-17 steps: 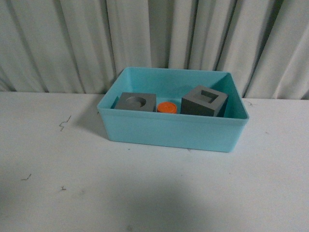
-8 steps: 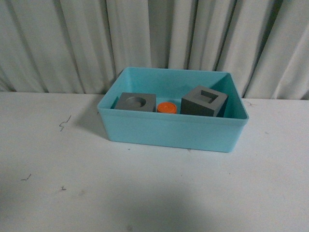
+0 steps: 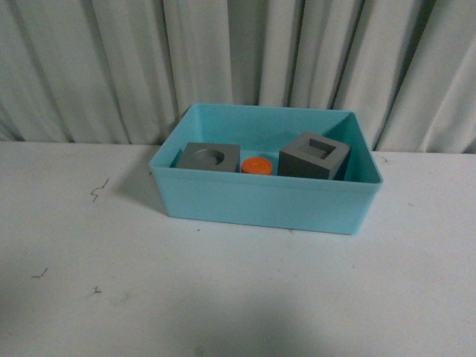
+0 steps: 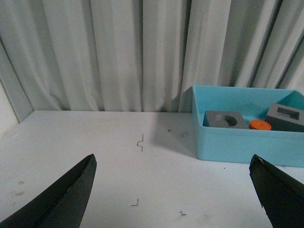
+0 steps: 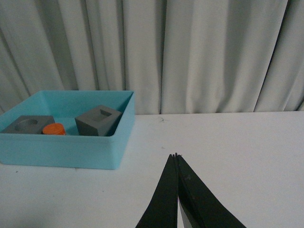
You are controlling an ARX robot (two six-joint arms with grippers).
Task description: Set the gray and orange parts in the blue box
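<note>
On a white table [image 3: 238,297] before grey curtains [image 3: 111,67], the turquoise plastic bin [image 3: 264,201] holds two matte grey cubes [image 3: 210,157] [image 3: 314,155] flanking an orange cylinder [image 3: 256,165]; the left gripper [image 4: 173,190] is spread wide, the right gripper [image 5: 176,156] pinched closed, empty.

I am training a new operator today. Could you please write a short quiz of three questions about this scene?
1. True or false: the orange cylinder lies between the two gray cubes.
2. Which cube has the square recess: the one on the robot's left or its right?
3. Fill in: the left gripper is ____, the right gripper is ____.

Key: 1. True. 2. Right. 3. Open; shut. All three parts are in the blue box; neither gripper holds anything.
</note>
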